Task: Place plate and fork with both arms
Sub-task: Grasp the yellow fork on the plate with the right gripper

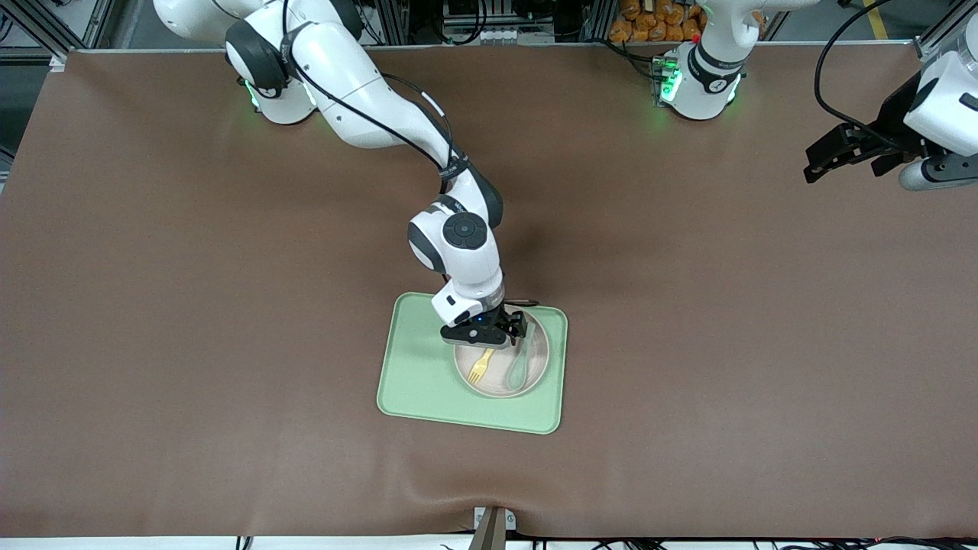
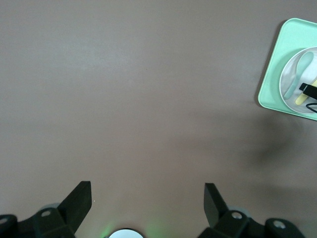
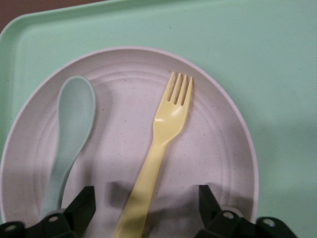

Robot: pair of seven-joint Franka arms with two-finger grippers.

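One plate point(image 1: 500, 367) holds one fork point(image 1: 481, 367) and one spoon point(image 1: 519, 367); right claw point(image 1: 485, 333) above gapes, left claw point(image 2: 147, 198) waits agape

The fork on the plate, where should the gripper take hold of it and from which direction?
Grip the fork by its narrow handle, coming straight down from above: it lies flat on the plate beside the spoon, and the open right gripper already straddles the handle.
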